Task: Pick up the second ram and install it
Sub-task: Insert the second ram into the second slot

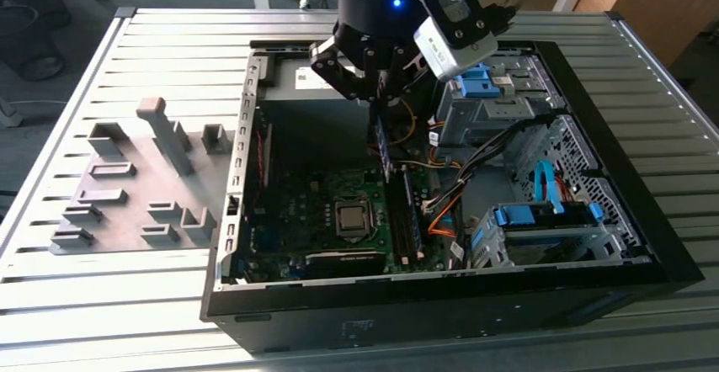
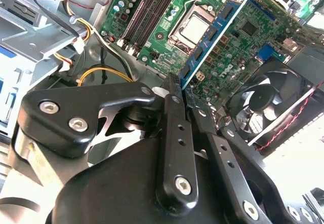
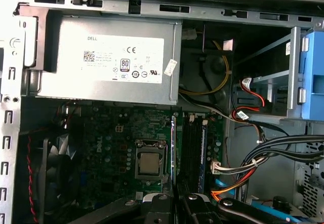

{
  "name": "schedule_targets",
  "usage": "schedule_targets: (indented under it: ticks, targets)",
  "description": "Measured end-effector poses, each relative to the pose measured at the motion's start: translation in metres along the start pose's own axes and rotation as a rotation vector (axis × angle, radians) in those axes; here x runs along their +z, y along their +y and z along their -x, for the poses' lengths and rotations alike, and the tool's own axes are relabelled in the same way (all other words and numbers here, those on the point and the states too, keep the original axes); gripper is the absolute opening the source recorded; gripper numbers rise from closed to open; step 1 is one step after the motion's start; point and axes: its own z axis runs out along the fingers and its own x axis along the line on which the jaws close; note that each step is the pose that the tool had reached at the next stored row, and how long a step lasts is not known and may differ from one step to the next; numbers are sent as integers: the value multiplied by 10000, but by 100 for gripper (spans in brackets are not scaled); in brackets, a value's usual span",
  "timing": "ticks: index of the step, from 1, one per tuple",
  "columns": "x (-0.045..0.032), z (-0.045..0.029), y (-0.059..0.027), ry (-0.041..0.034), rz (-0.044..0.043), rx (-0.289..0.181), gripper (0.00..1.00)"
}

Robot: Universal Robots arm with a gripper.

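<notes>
Claw (image 1: 380, 94) is gripping the ram (image 1: 385, 149) by one end, fingers (image 2: 172, 133) clamped narrow on its flat faces. In the exterior view the stick is hanging straight down from the claw, long axis near vertical, free end pointing at the motherboard (image 1: 326, 220) inside the open case (image 1: 629, 246). In the second wrist view the ram (image 2: 212, 36) is running away from the fingers, blue-green board edge-on with dark chips, passing next to the CPU socket (image 2: 195, 29). The memory slots (image 3: 195, 148) are lying just beside the socket, and in the first wrist view the ram (image 3: 173, 148) is showing as a thin line parallel to them, on the socket side. So the stick is below the claw, above the board, not seated yet. My read: its lower end is close to the slot row, but I can't tell whether it is over the right slot. Grey tray (image 1: 135, 187) is sitting on the surface (image 1: 113, 305), off to the exterior view's left, well apart from the case.
</notes>
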Motion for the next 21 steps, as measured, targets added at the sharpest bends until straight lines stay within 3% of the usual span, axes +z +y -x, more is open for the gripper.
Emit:
schedule_targets:
  ticks: [5, 6, 21]
  targets:
    - [4, 0, 0, 0, -1, 0, 14]
    - [180, -5, -2, 0, 0, 0, 14]
    - [215, -6, -3, -1, -1, 18, 14]
